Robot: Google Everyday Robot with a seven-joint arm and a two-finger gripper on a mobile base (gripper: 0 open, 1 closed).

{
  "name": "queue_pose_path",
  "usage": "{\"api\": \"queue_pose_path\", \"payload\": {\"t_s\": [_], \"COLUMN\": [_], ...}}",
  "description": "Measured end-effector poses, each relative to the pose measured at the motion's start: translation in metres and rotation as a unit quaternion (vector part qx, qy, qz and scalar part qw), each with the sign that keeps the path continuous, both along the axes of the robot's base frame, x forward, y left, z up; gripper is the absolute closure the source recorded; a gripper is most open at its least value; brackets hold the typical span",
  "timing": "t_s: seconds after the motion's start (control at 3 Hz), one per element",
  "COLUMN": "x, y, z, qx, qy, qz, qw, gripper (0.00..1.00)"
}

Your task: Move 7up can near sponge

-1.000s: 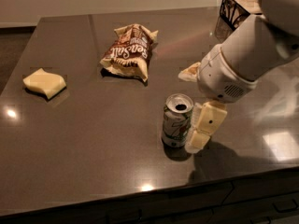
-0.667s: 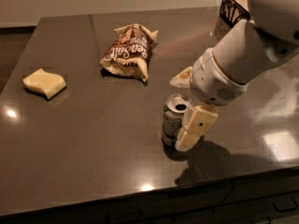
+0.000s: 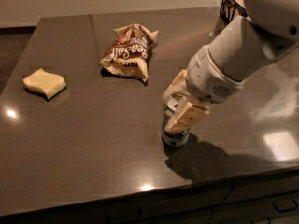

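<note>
gripper [image 3: 180,107] shifted onto upright 7up can [image 3: 174,135], grip state unclear, sponge [image 3: 44,83] well apart

Free way on the bench, left of the tool

The tool [image 3: 171,111] stands at the 7up can [image 3: 175,136], near the front edge of the bench [image 3: 93,143]. Far left of it lies the sponge [image 3: 44,83], with bare surface between. The snack bag [image 3: 128,55] lies behind-left of the tool, beside this way.

arm [image 3: 243,45]: white, smooth rounded segments
wrist [image 3: 208,76]: white, small dotted vent patch
gripper [image 3: 171,110]: cream-coloured, just right of frame centre
</note>
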State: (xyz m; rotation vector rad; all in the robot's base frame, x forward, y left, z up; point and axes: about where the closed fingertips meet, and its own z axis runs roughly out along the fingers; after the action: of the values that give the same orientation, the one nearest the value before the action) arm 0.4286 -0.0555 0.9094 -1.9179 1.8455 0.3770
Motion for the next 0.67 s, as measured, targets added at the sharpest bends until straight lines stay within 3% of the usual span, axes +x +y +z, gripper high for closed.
{"api": "queue_pose_path", "payload": {"t_s": [0.33, 0.67], "x": [0.009, 0.020], "y": [0.013, 0.040], "z": [0.016, 0.032], "qx": [0.008, 0.020], "qy": [-0.010, -0.023], "qz": [0.013, 0.042], "qw": [0.9998, 0.9987], "gripper": [0.74, 0.98]}}
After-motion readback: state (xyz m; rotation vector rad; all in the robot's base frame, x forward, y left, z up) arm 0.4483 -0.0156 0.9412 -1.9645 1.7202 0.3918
